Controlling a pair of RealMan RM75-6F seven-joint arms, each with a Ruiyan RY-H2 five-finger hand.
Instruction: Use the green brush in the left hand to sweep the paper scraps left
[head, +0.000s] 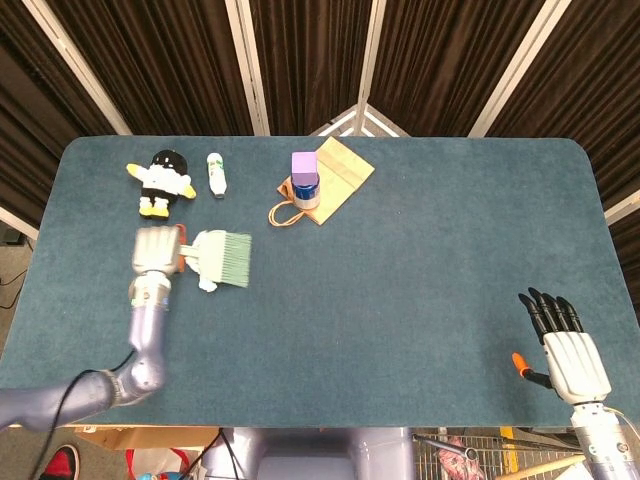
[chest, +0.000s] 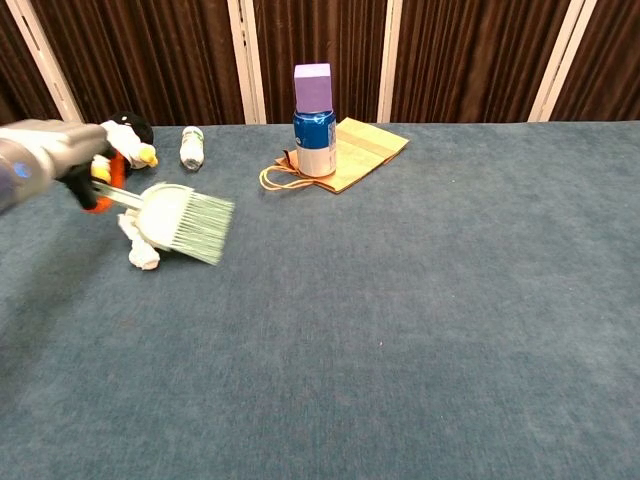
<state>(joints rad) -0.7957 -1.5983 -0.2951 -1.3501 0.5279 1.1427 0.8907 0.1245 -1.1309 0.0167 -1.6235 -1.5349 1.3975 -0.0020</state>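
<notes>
My left hand (head: 154, 252) (chest: 52, 152) grips the handle of the pale green brush (head: 226, 258) (chest: 186, 220) over the left part of the table. Its bristles point right. White paper scraps (head: 208, 283) (chest: 140, 252) lie bunched under and just in front of the brush head, mostly hidden by it. My right hand (head: 562, 345) hovers near the table's front right corner, fingers spread, holding nothing; the chest view does not show it.
A penguin toy (head: 162, 182) (chest: 127, 133) and a small white bottle (head: 215, 174) (chest: 191, 147) lie behind the brush. A blue can topped by a purple block (head: 305, 177) (chest: 314, 115) stands on a brown paper bag (head: 334, 175) (chest: 359, 147). The blue table (head: 420, 260) stretches to the right.
</notes>
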